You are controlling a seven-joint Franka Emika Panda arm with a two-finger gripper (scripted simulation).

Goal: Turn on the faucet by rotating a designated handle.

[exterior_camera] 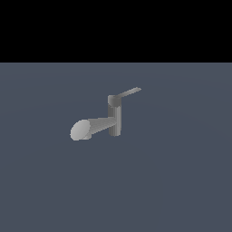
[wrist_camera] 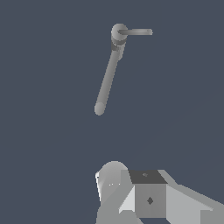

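Grey gripper (wrist_camera: 131, 192) parts fill the wrist view's near edge; whether the fingers are apart or together, I cannot tell. Well apart from them stands the faucet (exterior_camera: 114, 118) on the dark table (exterior_camera: 181, 181), its handle (exterior_camera: 128, 93) pointing toward two o'clock in the exterior view, spout (exterior_camera: 90, 128) toward eight.

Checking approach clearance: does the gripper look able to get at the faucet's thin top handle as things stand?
Probably yes. The handle sticks out from the top of the faucet post with nothing around it, and the wrist view shows only bare floor between the gripper and it.
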